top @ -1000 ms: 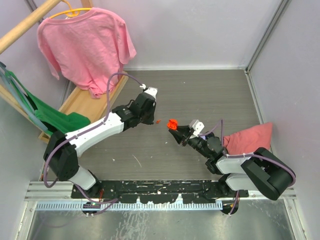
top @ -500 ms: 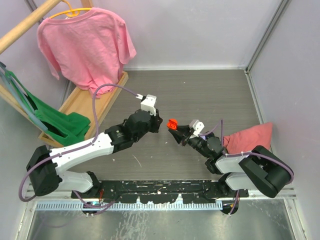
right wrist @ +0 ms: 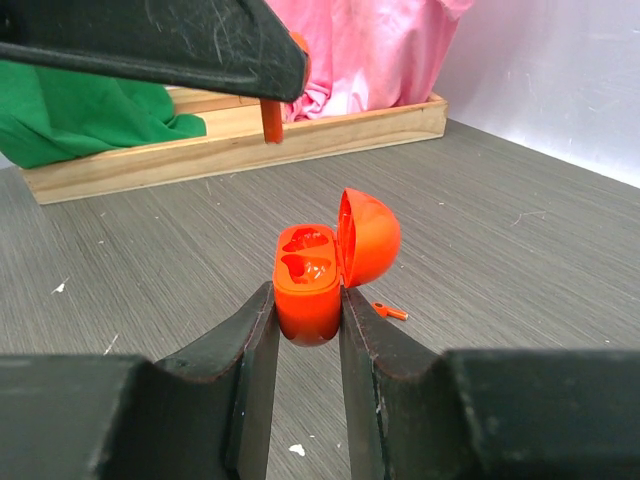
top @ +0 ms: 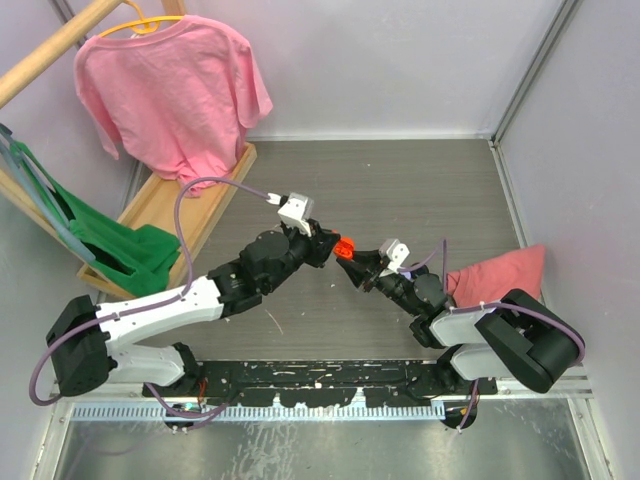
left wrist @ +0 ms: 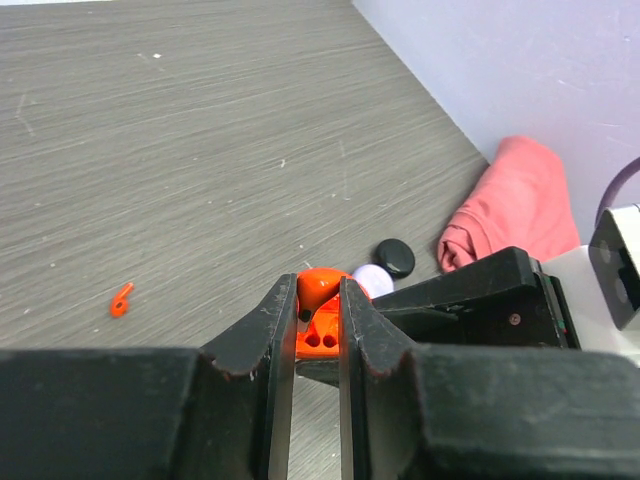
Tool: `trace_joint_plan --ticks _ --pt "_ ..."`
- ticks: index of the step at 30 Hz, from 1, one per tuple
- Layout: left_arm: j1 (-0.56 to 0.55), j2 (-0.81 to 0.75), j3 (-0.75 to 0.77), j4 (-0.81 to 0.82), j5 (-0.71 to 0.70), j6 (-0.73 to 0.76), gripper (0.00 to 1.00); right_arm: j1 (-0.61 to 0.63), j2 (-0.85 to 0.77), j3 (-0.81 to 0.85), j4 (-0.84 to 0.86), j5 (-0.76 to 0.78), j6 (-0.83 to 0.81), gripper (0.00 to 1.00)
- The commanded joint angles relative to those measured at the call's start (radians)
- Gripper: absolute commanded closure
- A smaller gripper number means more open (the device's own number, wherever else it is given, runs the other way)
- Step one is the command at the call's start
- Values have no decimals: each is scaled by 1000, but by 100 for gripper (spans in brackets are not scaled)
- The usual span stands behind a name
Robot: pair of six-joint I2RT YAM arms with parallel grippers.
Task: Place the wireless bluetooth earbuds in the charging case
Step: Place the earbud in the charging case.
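Right wrist view: right gripper (right wrist: 305, 300) clamped narrow on the charging case (right wrist: 310, 290), one finger on each side of its lower body. The case is orange. Its lid (right wrist: 368, 238) is hinged open and upright, and two shaped wells show, both vacant.

Left gripper (left wrist: 318, 295) nearly closed, pinching the first earbud (right wrist: 272, 120). The orange stem of that earbud pokes down below the dark finger, above and to the left of the open case, not touching it.

Top view: both gripper tips meet near mid-table (top: 420, 190), with the case between them.

Left wrist view: second earbud (left wrist: 121, 299), orange, lies loose on the grey wood-grain surface, well apart from the case. Black puck (left wrist: 395, 257) and lilac disc (left wrist: 372, 280) sit just beside each other past the case, and the pink cloth (left wrist: 510, 200) lies near them by the wall.
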Motion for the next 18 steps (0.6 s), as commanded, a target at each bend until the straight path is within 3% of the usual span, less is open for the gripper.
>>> trace_joint_plan --ticks 1,18 --pt "-10 24 -5 173 45 -15 83 -2 1 13 112 -18 3 99" --pt "-33 72 -27 177 61 -37 84 -3 -14 4 115 5 3 99"
